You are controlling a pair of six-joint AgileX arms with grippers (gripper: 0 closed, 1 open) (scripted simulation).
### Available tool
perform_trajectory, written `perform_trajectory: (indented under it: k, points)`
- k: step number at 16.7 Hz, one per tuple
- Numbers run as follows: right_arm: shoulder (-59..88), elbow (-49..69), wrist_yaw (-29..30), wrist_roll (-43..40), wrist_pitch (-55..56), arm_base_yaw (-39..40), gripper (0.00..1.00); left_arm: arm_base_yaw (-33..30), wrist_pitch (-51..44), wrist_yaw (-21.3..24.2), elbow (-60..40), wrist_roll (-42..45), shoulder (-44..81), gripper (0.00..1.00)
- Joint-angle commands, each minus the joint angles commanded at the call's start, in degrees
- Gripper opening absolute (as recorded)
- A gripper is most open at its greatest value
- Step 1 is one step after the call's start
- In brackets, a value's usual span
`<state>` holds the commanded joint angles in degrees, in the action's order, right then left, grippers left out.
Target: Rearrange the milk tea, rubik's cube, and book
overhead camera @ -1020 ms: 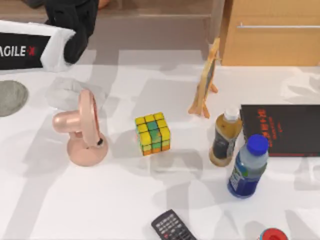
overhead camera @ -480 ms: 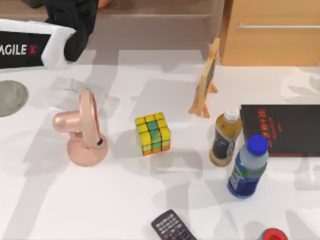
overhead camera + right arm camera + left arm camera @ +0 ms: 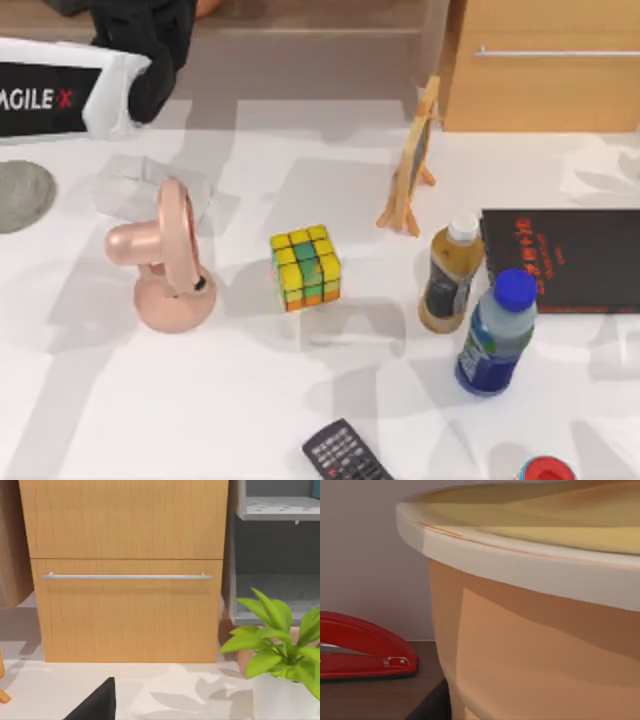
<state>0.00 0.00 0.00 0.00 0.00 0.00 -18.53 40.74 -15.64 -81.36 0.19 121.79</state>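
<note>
At the far left corner of the desk (image 3: 250,400), our left arm (image 3: 55,95) sits drawn back with its left hand (image 3: 150,90) raised off the surface. Whether that hand is spread or pressed together we cannot tell. Its wrist camera looks closely at a tan pot (image 3: 530,630) with a red stapler (image 3: 365,647) beside it. Our right arm is parked too, its camera facing a wooden cabinet (image 3: 125,580) and a potted plant (image 3: 280,640). Its hand's state we cannot tell either.

Well apart from the left hand, beyond the pink fan (image 3: 165,260) that stands between them, the rubik's cube (image 3: 305,267) rests alone on open desk. The milk tea (image 3: 450,275) is farther off still. It stands upright just beside a blue-capped bottle (image 3: 497,335) and near a flat black slab with red lettering (image 3: 565,260).

We judge the rearranging has not begun: nothing is held, and both things sit untouched. The step in hand looks like choosing and reaching for the first item.

For the left hand the cube seems the natural start, though the reach must clear the fan. The milk tea would better suit the right hand, which would need a narrow grip that does not knock the neighbouring bottle.
</note>
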Motion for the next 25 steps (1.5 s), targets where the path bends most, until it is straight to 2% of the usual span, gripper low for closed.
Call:
perform_trajectory:
  k: [1, 2, 12, 25]
  points:
    - [0.0, 0.0, 0.0, 0.0, 0.0, 0.0, 1.0, 0.0, 0.0, 0.0, 0.0, 0.0, 0.0, 0.02]
    - [0.0, 0.0, 0.0, 0.0, 0.0, 0.0, 1.0, 0.0, 0.0, 0.0, 0.0, 0.0, 0.0, 0.0]
    - [0.0, 0.0, 0.0, 0.0, 0.0, 0.0, 1.0, -0.3, 0.1, -0.1, 0.7, 0.1, -0.7, 0.0]
    - [0.0, 0.0, 0.0, 0.0, 0.0, 0.0, 1.0, -2.9, 4.0, -2.9, 17.4, 0.2, -13.3, 0.0]
